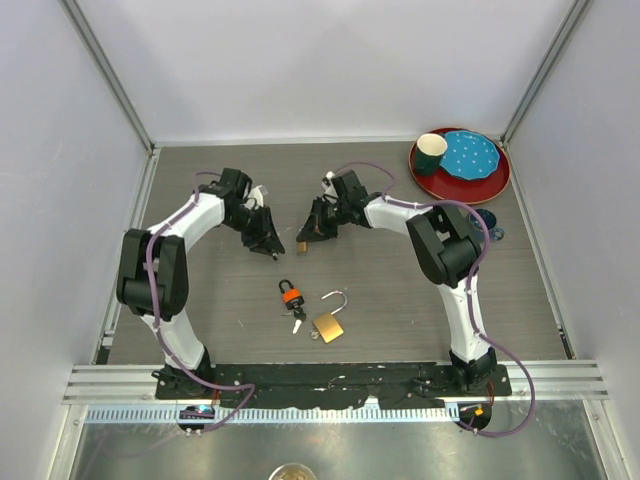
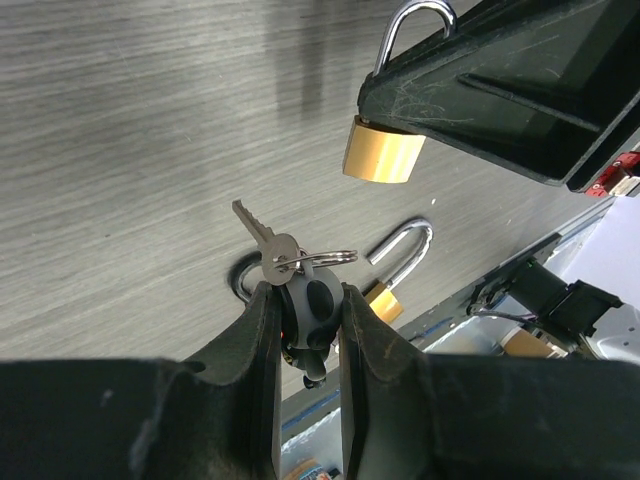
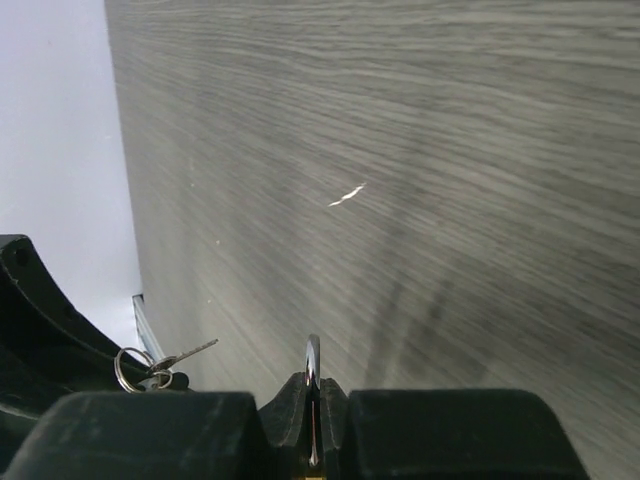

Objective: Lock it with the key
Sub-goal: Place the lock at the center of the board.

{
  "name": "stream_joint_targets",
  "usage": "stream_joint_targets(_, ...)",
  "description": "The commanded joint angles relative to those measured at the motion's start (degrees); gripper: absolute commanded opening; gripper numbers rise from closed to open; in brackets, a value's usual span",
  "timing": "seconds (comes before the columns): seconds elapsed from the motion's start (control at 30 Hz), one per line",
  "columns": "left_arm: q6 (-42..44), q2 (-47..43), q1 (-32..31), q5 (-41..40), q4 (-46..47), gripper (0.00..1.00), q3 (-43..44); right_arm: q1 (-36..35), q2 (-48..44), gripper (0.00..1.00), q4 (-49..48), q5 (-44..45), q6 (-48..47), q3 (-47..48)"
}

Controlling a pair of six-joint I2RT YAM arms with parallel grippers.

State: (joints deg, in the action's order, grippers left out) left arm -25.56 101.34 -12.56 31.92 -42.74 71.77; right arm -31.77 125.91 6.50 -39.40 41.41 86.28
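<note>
Brass padlock pinched in right hand, keys pinched in left hand; spare padlock, orange padlock nearby on bench.

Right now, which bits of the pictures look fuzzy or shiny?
Left wrist view: the key is sharp, and the held lock has a glinting loop. Right wrist view: the table looks streaky, and the right gripper up close is dark and soft. Top view: even light, faint shadows.

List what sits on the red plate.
A blue dotted plate and a dark green cup sit on the red plate. They cover its centre; the cup's contents cannot be seen.
</note>
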Motion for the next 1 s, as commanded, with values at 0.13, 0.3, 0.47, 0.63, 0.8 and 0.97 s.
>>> stream_joint_targets(0.13,-0.5,2.5,0.3,0.7,2.0,0.0,2.7,-0.3,1.3,0.21,-2.1,4.5,0.2,-1.0)
stream_joint_targets(0.3,-0.5,4.0,0.3,0.8,2.4,0.0,2.8,-0.3,-0.1,0.34,1.5,7.7,-2.0,-1.3)
stream_joint_targets(0.47,-1.2,7.0,0.1,1.1,3.2,0.0,4.2,-0.4,-1.3,0.46,4.6,10.4,-4.6,-0.9)
stream_joint_targets(0.63,-1.9,9.5,-0.5,0.8,3.9,0.0,6.0,-0.3,-2.0,0.49,7.4,11.4,-5.8,-0.1)
stream_joint_targets(0.8,-2.4,12.6,-1.4,0.9,4.4,0.01,9.6,-0.3,-3.7,0.51,10.4,14.6,-8.3,0.1)
stream_joint_targets(0.97,-2.0,15.6,-2.6,-0.1,3.9,0.02,12.8,-0.2,-4.7,0.54,11.6,16.3,-9.2,0.7)
